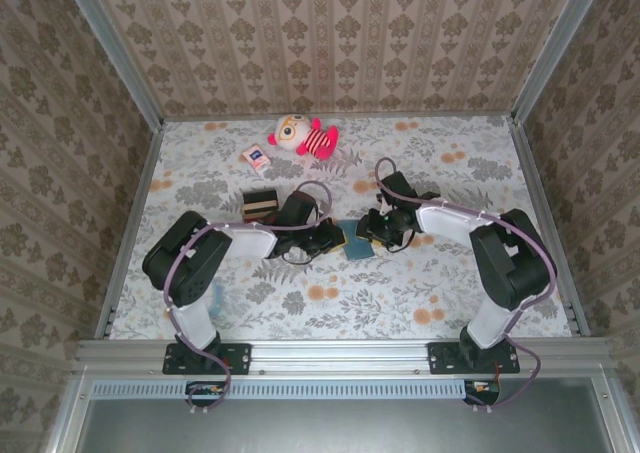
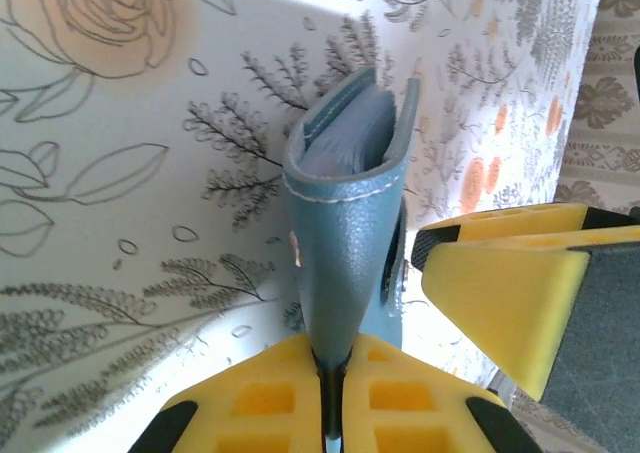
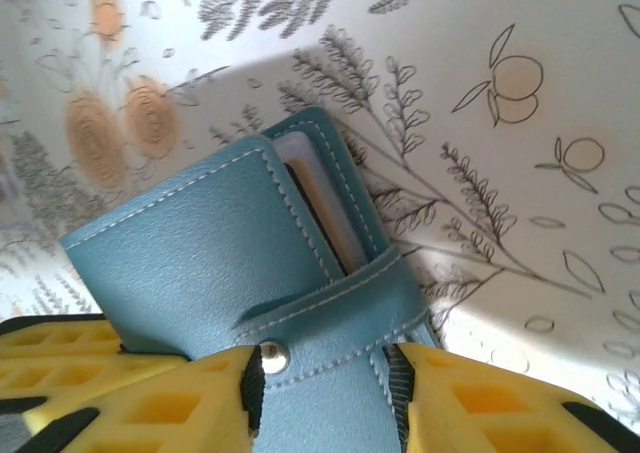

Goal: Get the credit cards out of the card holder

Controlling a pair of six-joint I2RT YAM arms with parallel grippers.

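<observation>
A: Saw left gripper (image 2: 330, 398) clamped tight on card holder (image 2: 345, 243) edge, at table (image 1: 450, 283) centre.
B: Noted right gripper (image 3: 325, 393) part-open, fingers apart over its strap. Spotted credit cards (image 3: 325, 208) tucked inside.

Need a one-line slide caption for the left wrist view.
Left gripper shut on one end of the folded teal-blue stitched card holder, seen edge-on over the floral-print table.
</observation>
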